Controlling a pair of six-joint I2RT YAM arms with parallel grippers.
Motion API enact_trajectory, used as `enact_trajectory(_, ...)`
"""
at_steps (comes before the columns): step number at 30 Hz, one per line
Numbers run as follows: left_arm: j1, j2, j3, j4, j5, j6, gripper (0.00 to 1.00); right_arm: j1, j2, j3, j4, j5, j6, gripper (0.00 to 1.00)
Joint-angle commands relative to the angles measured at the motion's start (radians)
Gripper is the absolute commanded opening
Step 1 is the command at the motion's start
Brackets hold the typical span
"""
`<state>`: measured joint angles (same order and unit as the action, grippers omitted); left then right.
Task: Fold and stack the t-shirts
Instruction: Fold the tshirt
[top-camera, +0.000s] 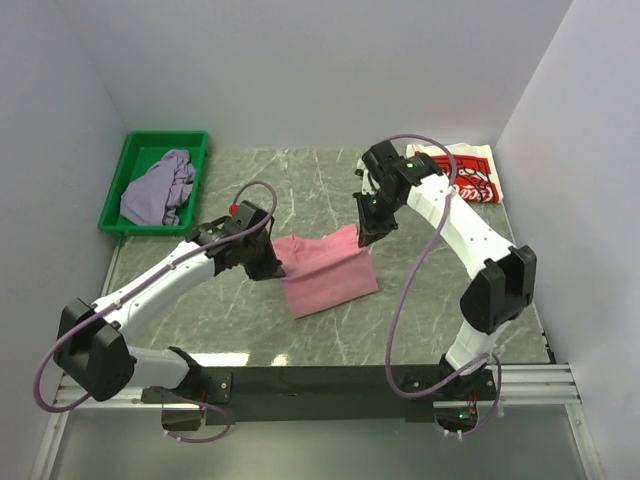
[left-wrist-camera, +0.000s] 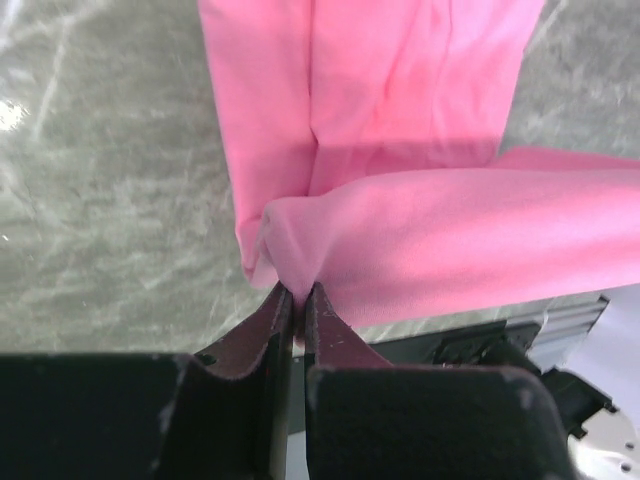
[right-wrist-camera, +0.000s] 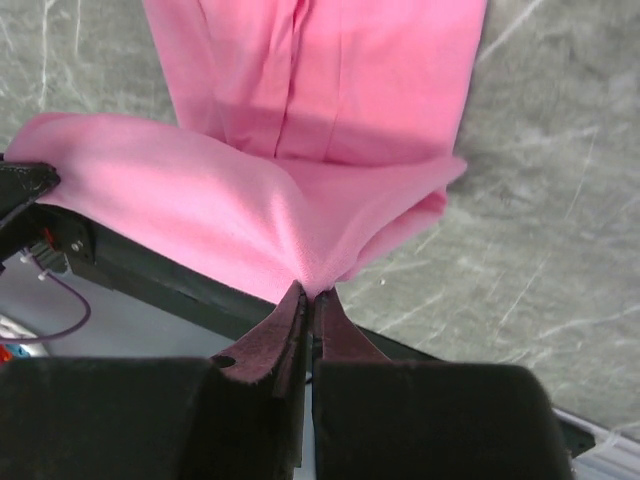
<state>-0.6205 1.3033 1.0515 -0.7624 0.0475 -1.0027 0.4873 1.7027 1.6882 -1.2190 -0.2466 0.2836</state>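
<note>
- Top view: the pink t-shirt (top-camera: 335, 285) lies at the middle of the table (top-camera: 320, 190), its near edge lifted between the left gripper (top-camera: 272, 266) and the right gripper (top-camera: 366, 238). The white t-shirt (top-camera: 470, 178) lies far right, and the lavender-grey t-shirt (top-camera: 160, 188) sits in the green bin (top-camera: 113, 215) far left.
- Left wrist: the jaws are pressed together on a pinch of pink cloth. The fold probably goes best with this corner carried level towards the far hem.
- Right wrist: the jaws pinch the other corner. Match height and pace, and lay edge on edge before letting go.

High overview; wrist close-ups, same pink tee (top-camera: 330, 275)
</note>
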Motion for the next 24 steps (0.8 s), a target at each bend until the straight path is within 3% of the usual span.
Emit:
enact_trajectory(1,0.042,0.020,0.030,0.026,-0.017,0.044,0.07,-0.024,0.047,0.074,0.012,-0.006,-0.046,0.00)
enact_trajectory(14,0.130,0.168,-0.007,0.167,-0.009,0.088,0.06,-0.046,0.268,0.179,0.116,-0.019,-0.070,0.00)
enact_trajectory(24,0.168,0.277,-0.024,0.258,-0.011,0.115,0.06,-0.064,0.360,0.159,0.205,-0.003,-0.061,0.00)
